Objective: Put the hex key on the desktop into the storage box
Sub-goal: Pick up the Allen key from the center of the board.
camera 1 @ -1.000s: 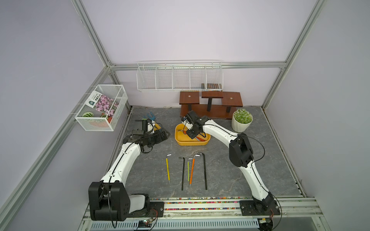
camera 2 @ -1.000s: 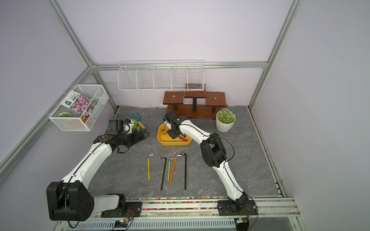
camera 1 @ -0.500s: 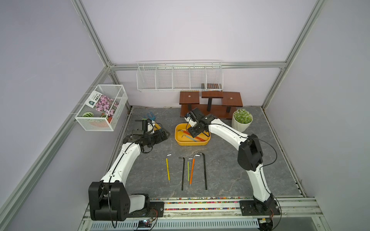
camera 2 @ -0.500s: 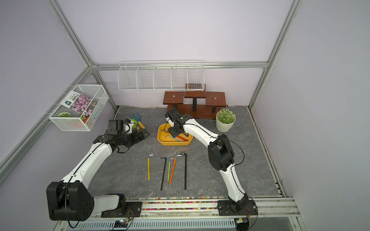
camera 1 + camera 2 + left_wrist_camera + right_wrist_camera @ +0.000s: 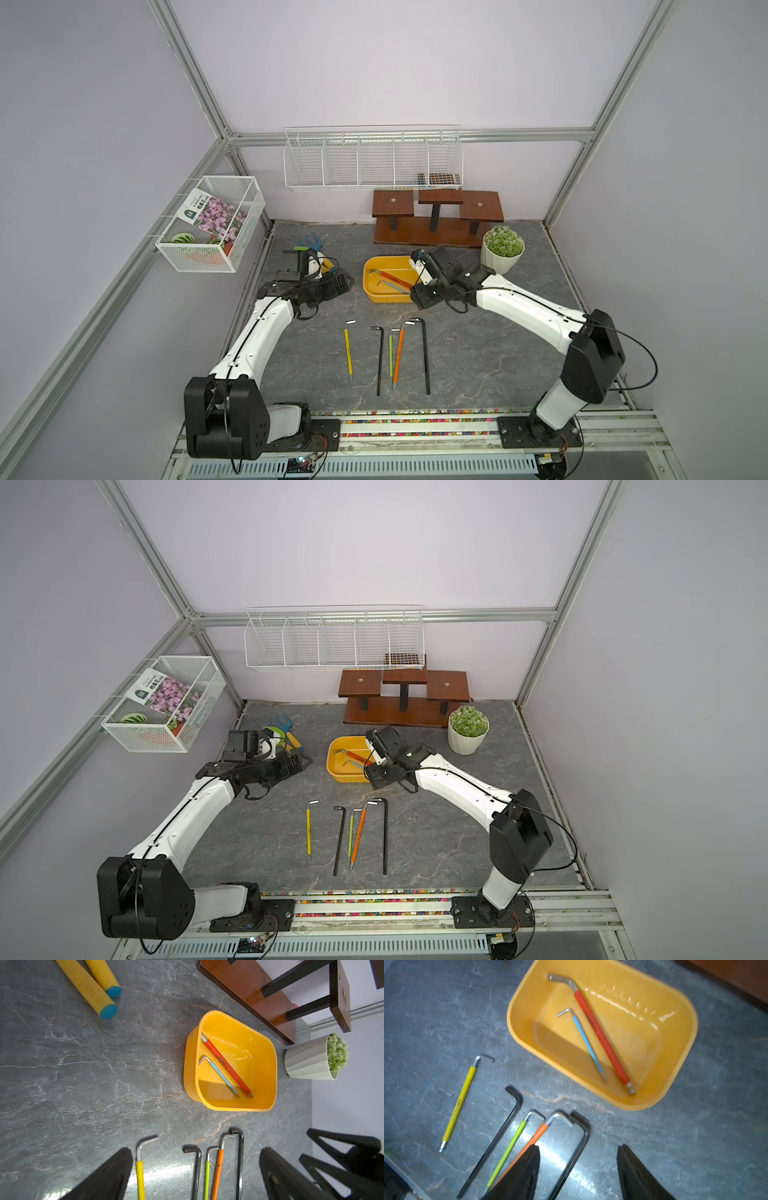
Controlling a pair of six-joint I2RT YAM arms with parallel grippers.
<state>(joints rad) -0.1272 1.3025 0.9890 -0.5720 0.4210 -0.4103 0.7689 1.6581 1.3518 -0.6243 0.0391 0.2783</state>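
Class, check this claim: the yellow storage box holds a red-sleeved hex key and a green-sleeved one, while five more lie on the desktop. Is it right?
Not quite: the thinner hex key in the storage box is blue-sleeved, not green, as the right wrist view shows. It lies beside the red-sleeved hex key, and five more lie on the desktop.

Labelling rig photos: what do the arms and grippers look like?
Matching pair: left arm and right arm have white shells, black joints and bases, thin black cables outside. The left gripper and right gripper are black with tapered wedge fingers.
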